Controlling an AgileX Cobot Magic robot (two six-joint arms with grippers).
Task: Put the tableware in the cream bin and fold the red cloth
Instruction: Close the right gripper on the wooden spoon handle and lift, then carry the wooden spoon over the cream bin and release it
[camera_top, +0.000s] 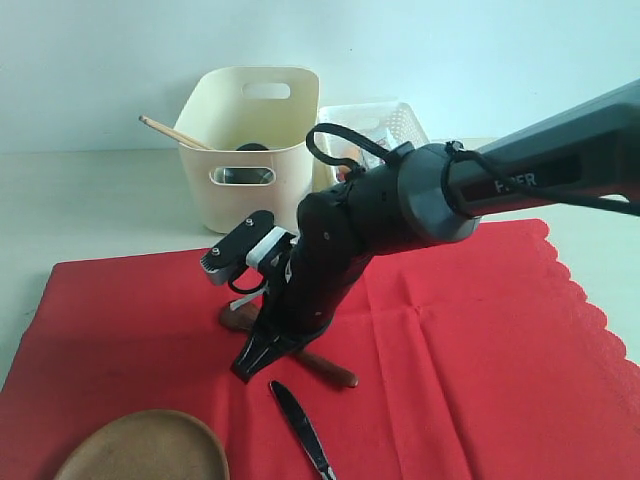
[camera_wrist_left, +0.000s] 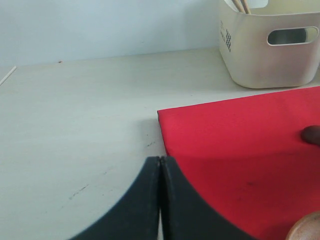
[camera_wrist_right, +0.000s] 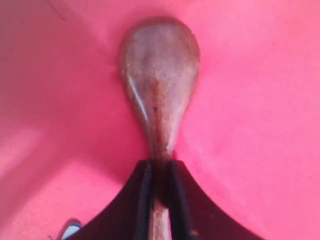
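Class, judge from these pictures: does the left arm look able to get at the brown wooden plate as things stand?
Probably yes. The brown wooden plate lies uncovered on the red cloth near the left gripper, with nothing between them. Its shut jaws would have to open first.

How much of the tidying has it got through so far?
Done: chopsticks poke out of the cream bin, with something steel glinting through its handle slot. In hand: the right gripper is closed on the wooden spoon. Still to do: the knife and brown plate lie on the red cloth, which is spread flat, unfolded.
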